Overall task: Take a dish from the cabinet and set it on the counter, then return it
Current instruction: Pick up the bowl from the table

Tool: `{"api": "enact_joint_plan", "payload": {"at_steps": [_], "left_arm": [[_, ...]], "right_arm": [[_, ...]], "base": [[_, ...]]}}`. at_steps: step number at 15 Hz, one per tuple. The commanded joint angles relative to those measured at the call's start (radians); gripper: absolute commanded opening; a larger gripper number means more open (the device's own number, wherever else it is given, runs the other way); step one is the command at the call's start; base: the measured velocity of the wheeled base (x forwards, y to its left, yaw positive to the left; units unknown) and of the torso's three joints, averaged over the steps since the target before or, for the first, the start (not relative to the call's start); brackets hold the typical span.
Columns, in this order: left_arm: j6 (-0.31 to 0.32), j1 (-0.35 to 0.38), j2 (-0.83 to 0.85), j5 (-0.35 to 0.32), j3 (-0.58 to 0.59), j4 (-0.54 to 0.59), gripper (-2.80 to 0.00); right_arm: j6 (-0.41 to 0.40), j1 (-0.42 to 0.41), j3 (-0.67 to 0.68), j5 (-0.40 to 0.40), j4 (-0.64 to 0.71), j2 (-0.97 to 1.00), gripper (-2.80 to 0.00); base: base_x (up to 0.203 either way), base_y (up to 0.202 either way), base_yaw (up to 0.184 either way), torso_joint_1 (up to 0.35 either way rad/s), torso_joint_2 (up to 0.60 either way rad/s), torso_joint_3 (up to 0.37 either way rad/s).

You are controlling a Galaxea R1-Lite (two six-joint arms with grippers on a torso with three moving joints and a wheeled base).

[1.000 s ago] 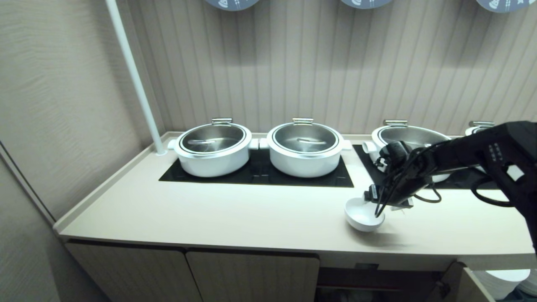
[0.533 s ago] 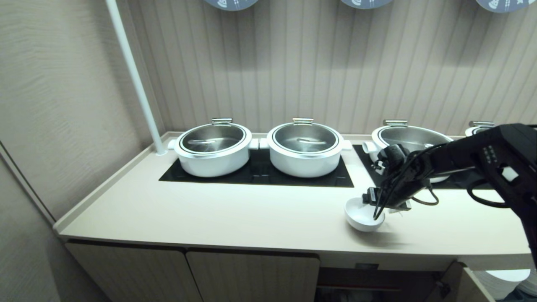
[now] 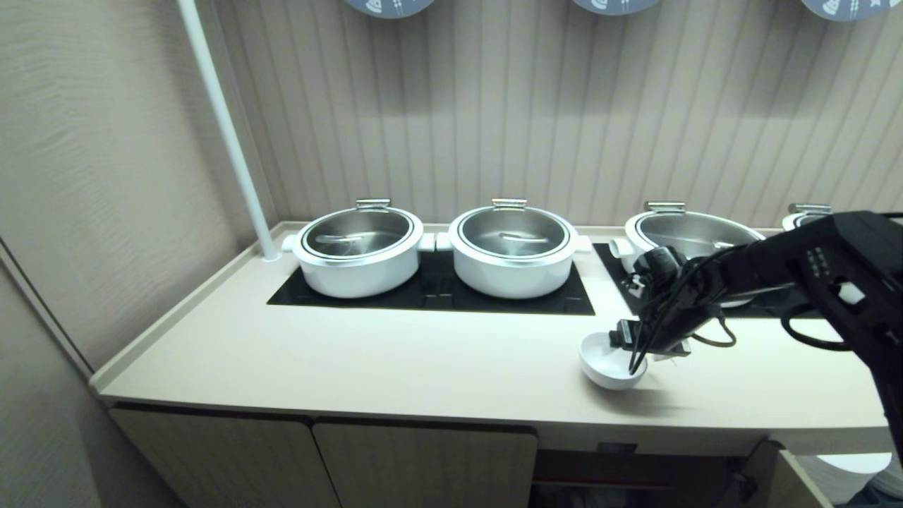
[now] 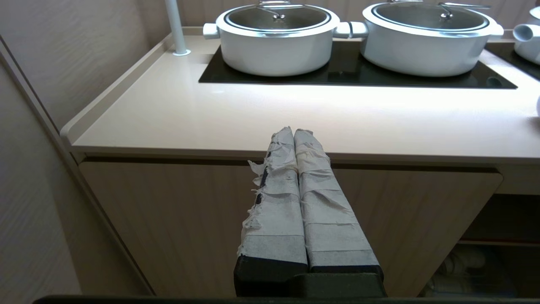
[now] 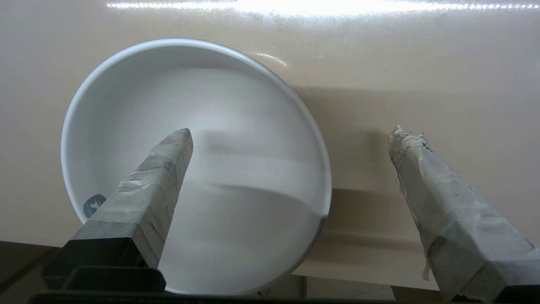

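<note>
The dish [image 3: 607, 363], a small white bowl, stands on the cream counter [image 3: 388, 360] near its front edge. My right gripper [image 3: 645, 353] hangs over the dish's right side, open. In the right wrist view the dish [image 5: 236, 147] fills the space under one taped finger [image 5: 160, 177]; the other finger is over bare counter [image 5: 422, 63], so the rim lies between the two, gripper [image 5: 291, 134] wide apart. I cannot tell whether a finger touches it. The cabinet [image 3: 635, 473] gapes dark under the counter. My left gripper [image 4: 294, 131] is parked shut before the closed doors [image 4: 168, 211].
Big white lidded pots [image 3: 358, 250] [image 3: 513, 248] [image 3: 688, 233] stand on black glass panels [image 3: 430, 289] behind the dish. A white pole [image 3: 226, 127] rises at the counter's back left corner. An open door [image 3: 776, 473] and stacked plates [image 3: 846, 473] show at the lower right.
The right arm's upper part has edged slightly to the left. The gripper stays open over the dish, and the dish has not moved.
</note>
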Motion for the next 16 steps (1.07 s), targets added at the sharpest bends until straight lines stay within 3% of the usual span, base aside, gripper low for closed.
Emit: {"api": "enact_joint_plan", "payload": {"at_steps": [1, 16], "left_arm": [[-0.001, 0.000, 0.000, 0.000, 0.000, 0.000, -2.80], [-0.001, 0.000, 0.000, 0.000, 0.000, 0.000, -2.80]], "right_arm": [[0.001, 0.001, -0.003, 0.001, -0.001, 0.010, 0.00], [0.002, -0.005, -0.009, -0.001, -0.030, 0.033, 0.00]], "base": [[0.000, 0.000, 0.000, 0.000, 0.00, 0.000], [0.000, 0.000, 0.000, 0.000, 0.00, 0.000]]}}
